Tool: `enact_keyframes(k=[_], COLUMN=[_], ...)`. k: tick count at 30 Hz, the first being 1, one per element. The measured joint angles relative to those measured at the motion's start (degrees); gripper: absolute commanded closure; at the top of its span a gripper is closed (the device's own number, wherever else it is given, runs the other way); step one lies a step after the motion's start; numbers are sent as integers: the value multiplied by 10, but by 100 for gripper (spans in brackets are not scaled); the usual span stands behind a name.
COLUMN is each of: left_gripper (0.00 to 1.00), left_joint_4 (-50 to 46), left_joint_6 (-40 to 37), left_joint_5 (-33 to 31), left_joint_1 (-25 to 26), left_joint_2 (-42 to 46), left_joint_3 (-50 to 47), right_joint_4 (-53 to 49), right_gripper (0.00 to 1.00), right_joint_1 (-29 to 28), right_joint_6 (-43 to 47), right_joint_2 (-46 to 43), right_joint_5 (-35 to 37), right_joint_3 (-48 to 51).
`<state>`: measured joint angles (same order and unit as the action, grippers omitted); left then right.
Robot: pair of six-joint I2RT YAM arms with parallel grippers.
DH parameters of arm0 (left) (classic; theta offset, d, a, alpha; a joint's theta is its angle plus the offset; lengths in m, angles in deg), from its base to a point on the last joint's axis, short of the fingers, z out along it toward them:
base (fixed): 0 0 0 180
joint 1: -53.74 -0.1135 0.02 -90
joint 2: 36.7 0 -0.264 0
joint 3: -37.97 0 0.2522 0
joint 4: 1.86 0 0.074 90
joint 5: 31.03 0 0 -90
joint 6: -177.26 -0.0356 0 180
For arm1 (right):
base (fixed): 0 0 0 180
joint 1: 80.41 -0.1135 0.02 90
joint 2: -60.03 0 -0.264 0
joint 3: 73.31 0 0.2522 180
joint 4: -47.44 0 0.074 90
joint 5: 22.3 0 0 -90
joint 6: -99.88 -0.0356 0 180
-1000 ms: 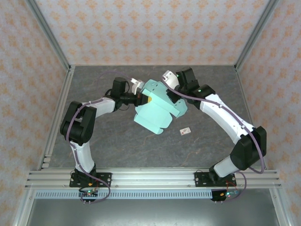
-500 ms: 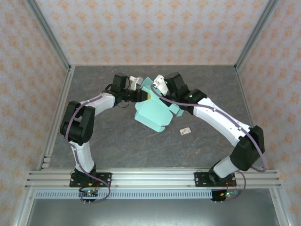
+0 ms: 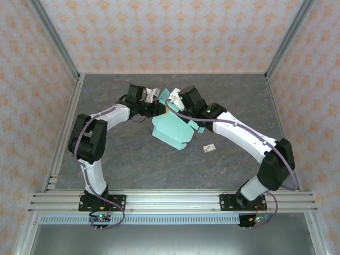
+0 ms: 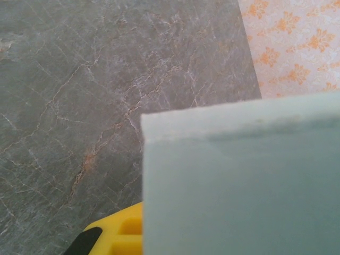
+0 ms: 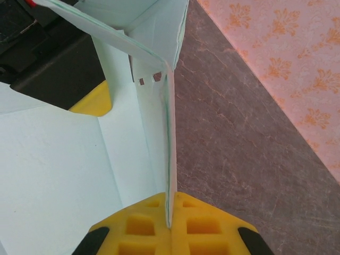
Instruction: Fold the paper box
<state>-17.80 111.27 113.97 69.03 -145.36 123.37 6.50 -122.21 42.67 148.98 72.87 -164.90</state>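
1. Mint-green card, the paper box (image 3: 171, 129), sits near the middle of the grey table (image 3: 122, 159), a little toward the far side. It is partly folded: the near part lies on the table and the far flaps stand up between the two arms.
2. The left gripper (image 3: 159, 108) meets the box at its far left edge and is clenched on the card there. In the left wrist view the card (image 4: 239, 186) is very close, and one yellow finger (image 4: 119, 234) shows just beside its lower edge.
3. The right gripper (image 3: 172, 100) is at the far top of the box. In the right wrist view this gripper (image 5: 170, 215) pinches the thin edge of an upright flap (image 5: 53, 159).
4. A small white tag (image 3: 210, 148) lies on the table, to the right of the box and apart from it.
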Motion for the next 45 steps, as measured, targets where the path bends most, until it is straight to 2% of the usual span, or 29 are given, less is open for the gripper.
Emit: enact_keyframes(k=[8,14,21,28,32,35,37,39,43,45], left_gripper=[100,100,100,100,91,78,62,54,44,42], left_joint_4=[3,-7,-15,-30,-33,-35,-33,-34,-36,-41], left_joint_6=[15,3,-17,-46,-53,-62,-65,-68,-66,-66], left_joint_5=[-25,-30,-26,-15,-15,-15,-21,-28,-42,-62], left_joint_1=[3,3,6,9,7,7,7,7,7,7], left_joint_2=[-4,-4,-3,7,14,17,24,37,70,85], left_joint_3=[2,2,2,-2,-18,-31,-43,-58,-84,-95], right_joint_4=[2,-4,-23,-40,-52,-60,-75,-89,-119,-130], right_gripper=[100,100,100,100,100,100,100,100,100,100], right_joint_1=[-30,-30,-3,34,44,56,64,73,87,93], right_joint_6=[-9,-4,0,-1,-4,-9,-11,-11,-2,9], right_joint_2=[21,28,36,48,61,69,73,76,84,92], right_joint_5=[-19,2,20,5,-11,-34,-51,-71,-107,-117], right_joint_3=[8,-2,-34,-63,-72,-74,-75,-76,-94,-106])
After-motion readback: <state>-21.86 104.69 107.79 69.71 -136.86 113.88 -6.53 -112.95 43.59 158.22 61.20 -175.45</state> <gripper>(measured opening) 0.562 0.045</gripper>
